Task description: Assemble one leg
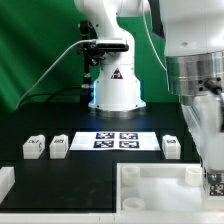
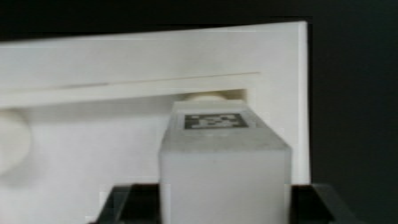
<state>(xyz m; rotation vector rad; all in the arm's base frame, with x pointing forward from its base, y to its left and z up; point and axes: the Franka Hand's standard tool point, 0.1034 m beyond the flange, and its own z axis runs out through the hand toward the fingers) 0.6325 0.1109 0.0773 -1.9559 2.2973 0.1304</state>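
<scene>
My gripper [image 1: 213, 182] is at the exterior view's right, low over the right end of the large white panel [image 1: 150, 188]. It is shut on one leg [image 1: 214, 186], a white block with a tag. In the wrist view the gripper [image 2: 222, 203] holds that leg [image 2: 222, 160] between its dark fingers [image 2: 135, 206], with the tag facing the camera. The leg's far end is close to the panel's raised rim [image 2: 125, 85]; I cannot tell if they touch. Three more legs lie on the black table: two at the left [image 1: 34, 147] [image 1: 59, 147] and one at the right [image 1: 171, 147].
The marker board [image 1: 117, 139] lies at the table's middle, in front of the robot base [image 1: 116, 90]. A white block [image 1: 5, 182] sits at the front left edge. Green backdrop behind.
</scene>
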